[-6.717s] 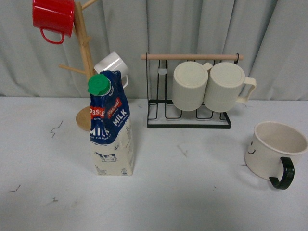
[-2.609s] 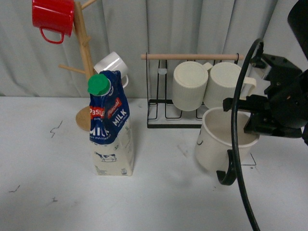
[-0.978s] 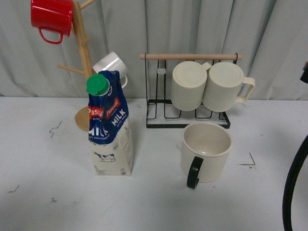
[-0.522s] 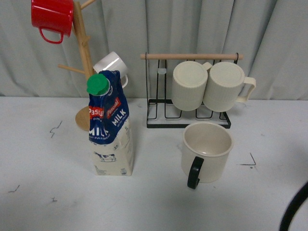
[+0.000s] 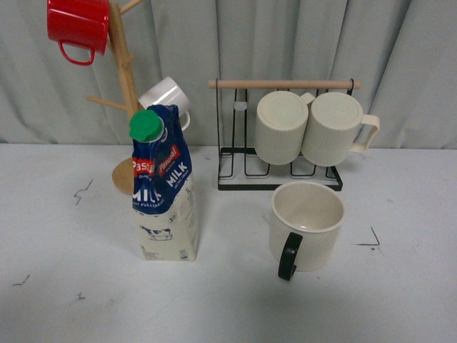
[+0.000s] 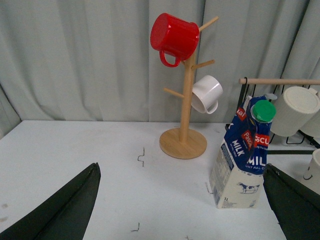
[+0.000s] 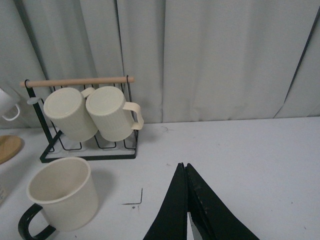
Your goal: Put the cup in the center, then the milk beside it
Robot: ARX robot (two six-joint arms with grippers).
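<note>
As the right gripper (image 7: 184, 169) hangs over the white table (image 7: 250, 150) with its two dark fingers pressed tip to tip around nothing, the cup (image 7: 62, 197) stands apart from it, ahead and toward the left arm's side. The cup is upright, mouth up, with its black handle turned toward the robot. Just beyond the cup, a black wire rack (image 7: 75, 81) holds two ribbed cream mugs (image 7: 107, 120) on their sides. The left gripper (image 6: 180, 167) is spread wide and empty. The milk (image 6: 245, 160) stands upright ahead of it, toward the right arm's side, touched by neither finger. Past the carton, a wooden mug tree (image 6: 185, 115) carries a red mug (image 6: 174, 35) and a small white mug (image 6: 206, 93). Seen from the front, carton and cup stand near each other with bare table between them, before a grey curtain (image 5: 285, 36).
</note>
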